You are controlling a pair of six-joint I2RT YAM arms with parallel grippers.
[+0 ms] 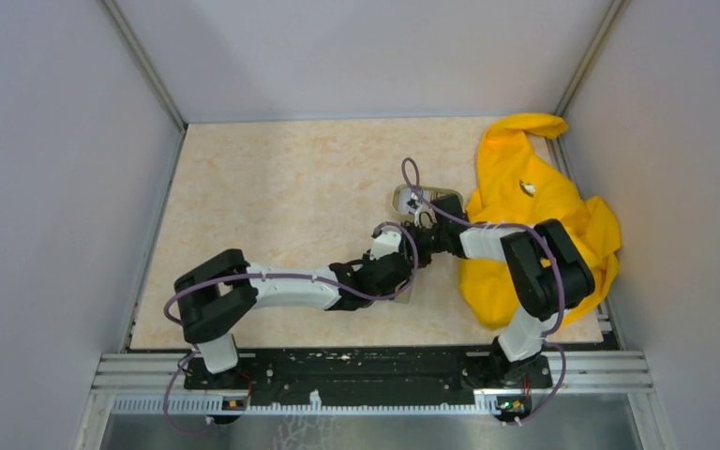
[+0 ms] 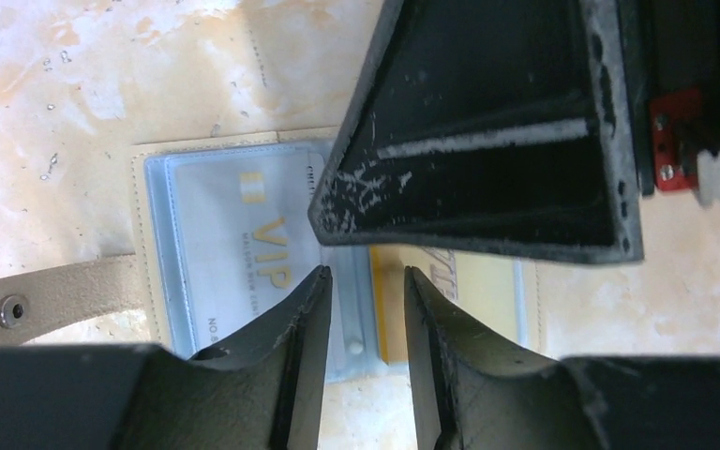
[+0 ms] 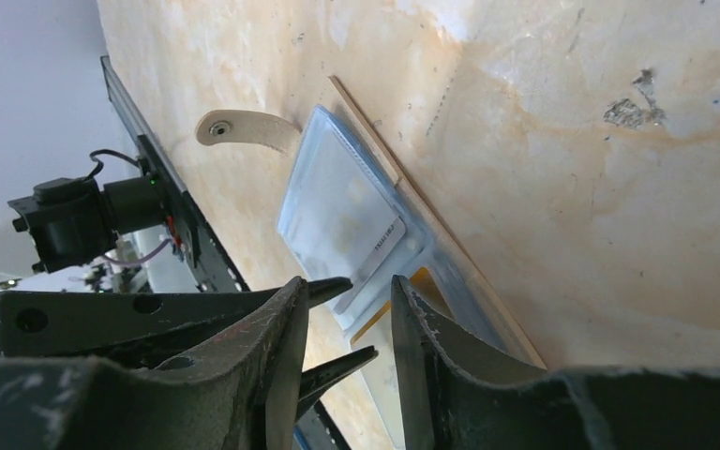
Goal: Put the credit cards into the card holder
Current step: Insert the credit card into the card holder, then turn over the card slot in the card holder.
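Card holder (image 2: 211, 187) lies open on the tabletop (image 2: 103, 75), a VIP card (image 2: 262, 253) and a yellow card (image 2: 478, 281) sleeved inside (no loose card shows). Left claw (image 2: 367, 277) and right claw (image 3: 349, 286) hover over it, each narrowly parted and empty. Next, I judge, comes fetching another card, which needs wider jaws.

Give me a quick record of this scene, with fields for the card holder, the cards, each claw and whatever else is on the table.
card holder: open flat on the table, light blue sleeves up, snap strap out to one side
cards: white VIP card in one sleeve; yellow card on the other half
left claw: low over the holder's middle, narrowly parted, nothing seen held
right claw: close opposite, parted likewise
other items: yellow cloth at right
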